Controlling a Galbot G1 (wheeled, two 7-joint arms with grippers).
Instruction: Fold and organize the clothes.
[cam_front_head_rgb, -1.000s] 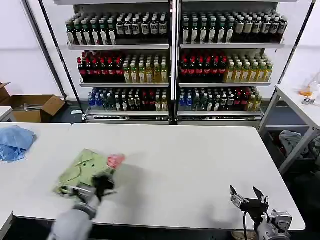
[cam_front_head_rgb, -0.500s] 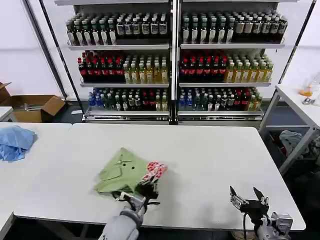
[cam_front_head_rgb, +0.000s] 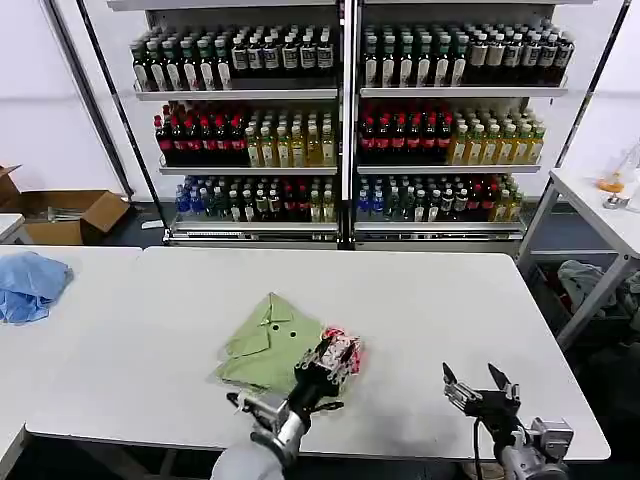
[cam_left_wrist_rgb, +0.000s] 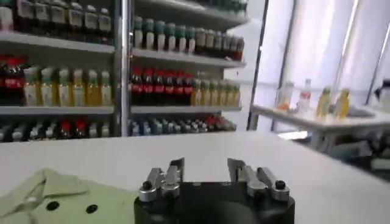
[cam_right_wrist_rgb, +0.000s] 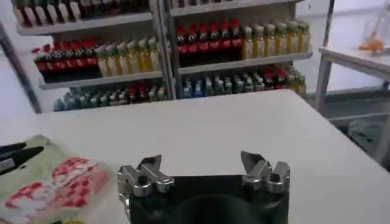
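the white table (cam_front_head_rgb: 420, 300) spreads below my head camera, the folded sage-green shirt (cam_front_head_rgb: 268, 345) lying left of its centre near the front edge, collar up and pink-red print turned out on its right side. my left gripper (cam_front_head_rgb: 325, 362) sits at that printed edge, though its fingers are open and do not pinch the cloth. my right gripper (cam_front_head_rgb: 477, 387) waits released, fingers spread, over the table's front right.

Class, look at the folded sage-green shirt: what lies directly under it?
The folded sage-green fabric shirt lies on the white table. The left hand overlaps its printed edge; anything beneath the shirt is hidden.
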